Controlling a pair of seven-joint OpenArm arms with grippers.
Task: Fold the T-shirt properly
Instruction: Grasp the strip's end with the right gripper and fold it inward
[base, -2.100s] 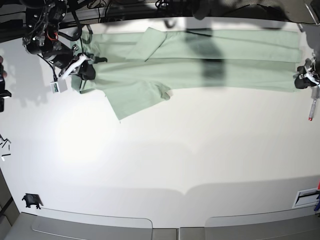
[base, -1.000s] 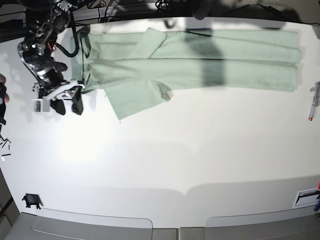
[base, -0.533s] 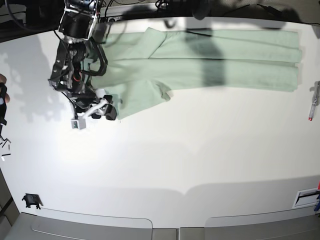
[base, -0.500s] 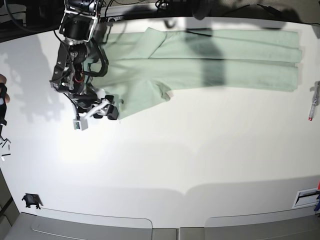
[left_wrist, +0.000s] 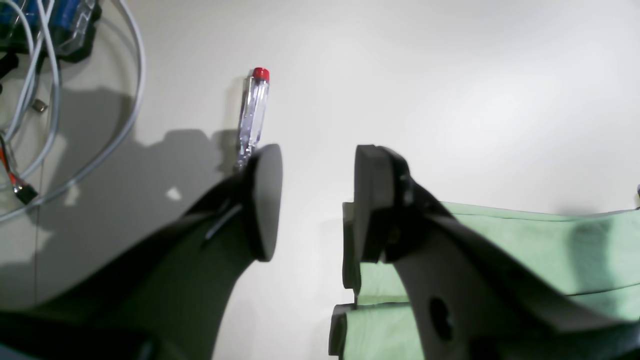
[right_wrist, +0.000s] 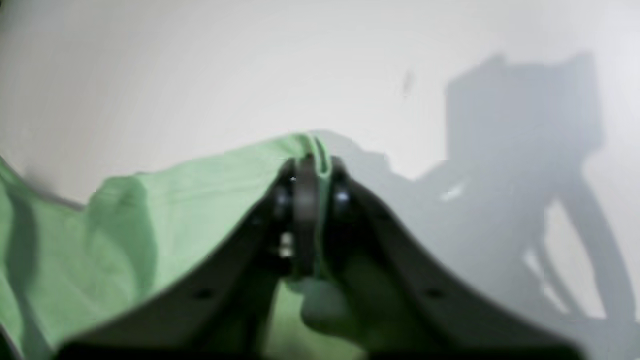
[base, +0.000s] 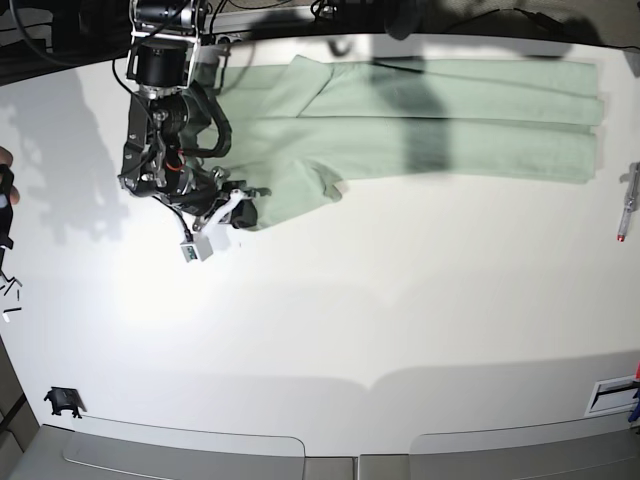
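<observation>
Across most of the table (base: 400, 330), the T-shirt (base: 420, 120) is laid along the far edge. Its protruding sleeve corner is pinched by the right gripper (right_wrist: 307, 175). The left gripper (left_wrist: 315, 200), spread and empty, is held beside the right-hand hem. The thin bite could be lost if dragged quickly; layers could be bunched.
</observation>
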